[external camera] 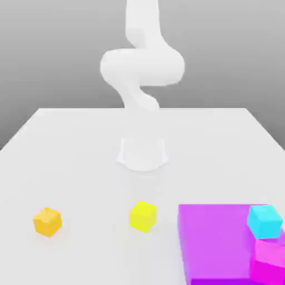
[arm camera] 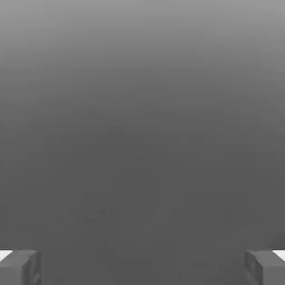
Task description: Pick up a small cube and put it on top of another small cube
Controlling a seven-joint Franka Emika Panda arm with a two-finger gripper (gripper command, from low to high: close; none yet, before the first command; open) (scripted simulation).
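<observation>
On the white table (external camera: 72, 145) in the exterior view, we take the yellow cube (external camera: 143, 215) as landmark: the orange cube (external camera: 47, 221) lies well apart toward the view's left, untouched, and the purple block (external camera: 214, 239) carrying a cyan cube (external camera: 265, 220) sits just beside it on the other side. The arm (external camera: 142, 67) stands behind. In the hand view, the gripper (arm camera: 142, 266) shows its fingertips (arm camera: 19, 267) spread wide, holding nothing. We should centre over the orange cube, square the jaws to its faces, then descend.

cyan cube (external camera: 264, 220), purple block (external camera: 217, 242), magenta cube (external camera: 271, 260)
</observation>
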